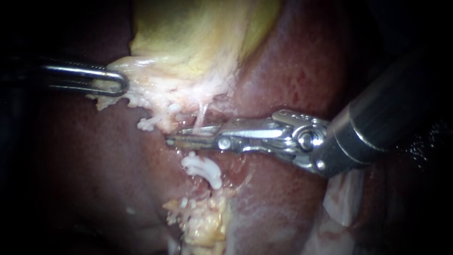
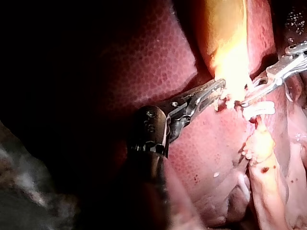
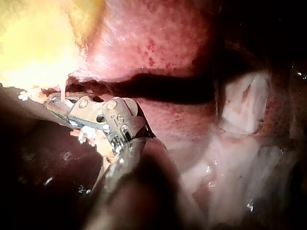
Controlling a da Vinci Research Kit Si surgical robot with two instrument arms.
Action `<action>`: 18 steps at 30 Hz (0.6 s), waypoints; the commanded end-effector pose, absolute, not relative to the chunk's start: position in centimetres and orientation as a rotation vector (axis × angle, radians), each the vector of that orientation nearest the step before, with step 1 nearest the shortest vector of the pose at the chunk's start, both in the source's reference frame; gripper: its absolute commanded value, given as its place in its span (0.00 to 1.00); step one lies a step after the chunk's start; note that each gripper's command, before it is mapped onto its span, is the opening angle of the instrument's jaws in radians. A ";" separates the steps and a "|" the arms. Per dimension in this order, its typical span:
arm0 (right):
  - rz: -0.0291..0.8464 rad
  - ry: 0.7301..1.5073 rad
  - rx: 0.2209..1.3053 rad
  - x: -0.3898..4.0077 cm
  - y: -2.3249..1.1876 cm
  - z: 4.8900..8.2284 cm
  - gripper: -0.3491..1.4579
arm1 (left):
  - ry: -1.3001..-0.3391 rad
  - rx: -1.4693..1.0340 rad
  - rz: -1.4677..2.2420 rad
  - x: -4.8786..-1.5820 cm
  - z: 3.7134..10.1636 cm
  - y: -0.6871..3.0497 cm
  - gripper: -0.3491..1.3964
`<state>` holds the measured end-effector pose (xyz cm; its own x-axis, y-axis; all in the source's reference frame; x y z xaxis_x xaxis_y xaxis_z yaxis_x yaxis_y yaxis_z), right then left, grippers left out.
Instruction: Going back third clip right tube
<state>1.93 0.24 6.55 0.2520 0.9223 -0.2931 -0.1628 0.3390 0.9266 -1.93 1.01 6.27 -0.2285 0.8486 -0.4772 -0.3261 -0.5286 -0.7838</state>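
Your right instrument (image 1: pixel 175 140) nearest, lying across right side of liver (image 1: pixel 283 71) and hiding surface behind it. Its jaws narrowly parted, gripping nothing. Thin pale tube (image 1: pixel 202 115) drops from gallbladder (image 1: pixel 188 33) down to those jaws. White clips (image 1: pixel 204 169) just below jaws, above yellow fat (image 1: pixel 203 222). Your left instrument (image 1: pixel 120 84) clamped on gallbladder's pale lower edge, well apart from clips.

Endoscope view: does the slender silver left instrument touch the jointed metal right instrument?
No: left instrument and right instrument stand apart, pale gallbladder edge between them.
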 end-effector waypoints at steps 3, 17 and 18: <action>0.900 1.052 0.931 1.96 0.22 6.60 0.16 | -0.696 -1.202 1.857 -1.93 6.27 1.01 0.00; 0.885 1.098 0.863 1.97 0.25 7.10 0.45 | -0.696 -1.202 1.857 -1.93 6.27 1.02 0.00; 0.887 1.098 0.860 1.95 0.26 7.11 0.45 | -0.696 -1.202 1.857 -1.93 6.27 1.02 0.00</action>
